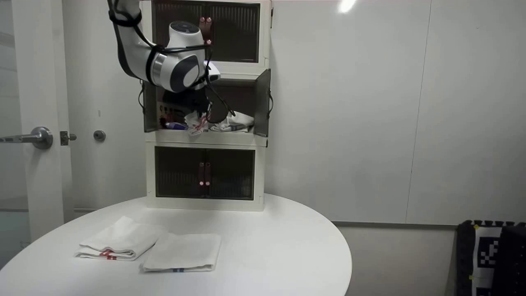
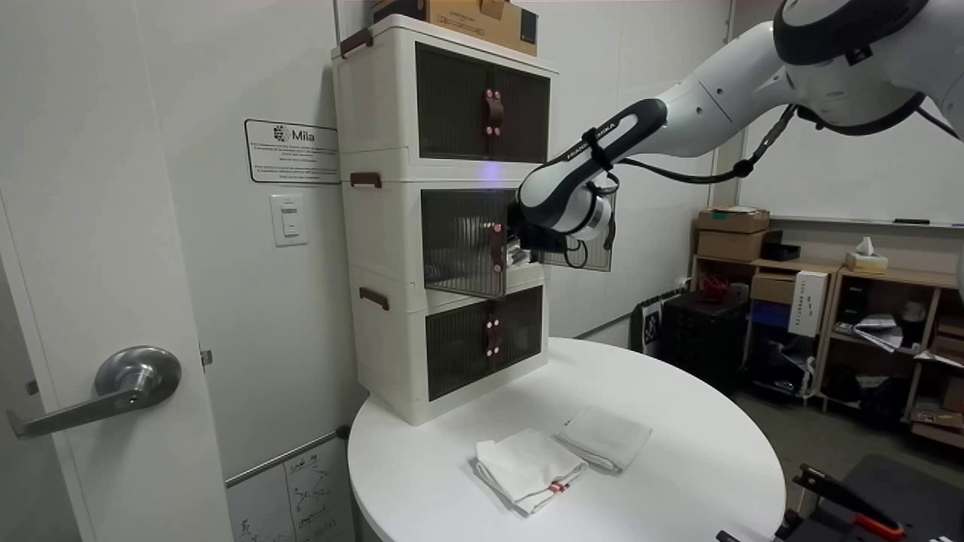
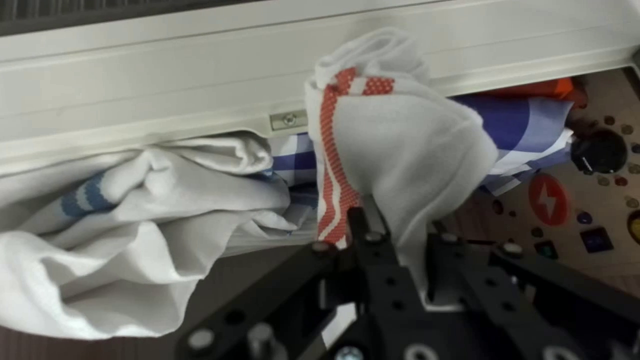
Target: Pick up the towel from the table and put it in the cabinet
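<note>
Low centre, wrist view: the gripper pinched the red-striped towel, jaws parted only by its folds, presumably bunched to fit inside the cabinet!

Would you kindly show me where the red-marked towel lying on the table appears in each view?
In an exterior view: red-marked towel at lower left, beside another folded cloth.
In an exterior view: red-marked towel low, just right of centre, left of that folded cloth.
In the wrist view: not in it; the red-striped towel there is another, in the gripper.
Shared landmark: the white cabinet.
</note>
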{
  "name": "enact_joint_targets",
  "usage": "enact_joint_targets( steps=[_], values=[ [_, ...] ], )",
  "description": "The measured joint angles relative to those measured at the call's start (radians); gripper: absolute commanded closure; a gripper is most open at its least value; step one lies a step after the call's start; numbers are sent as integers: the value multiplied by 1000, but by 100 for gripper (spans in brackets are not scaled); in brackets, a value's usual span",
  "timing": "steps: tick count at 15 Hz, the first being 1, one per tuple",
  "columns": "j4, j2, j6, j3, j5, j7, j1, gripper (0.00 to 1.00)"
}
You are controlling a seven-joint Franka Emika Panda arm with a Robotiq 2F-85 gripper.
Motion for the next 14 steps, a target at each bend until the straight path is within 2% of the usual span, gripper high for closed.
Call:
enact_joint_targets(
  steps=[1, 5, 7, 9, 14],
  values=[
    [0, 0, -1, 0, 0, 0, 0, 97],
    [-2, 0, 1, -2, 2, 6, 3, 97],
    [0, -1, 20, -26, 4, 23, 32, 97],
    [17, 0, 36, -73, 4, 46, 93, 97],
    [103, 0, 37, -212, 9, 112, 296, 97]
  ],
)
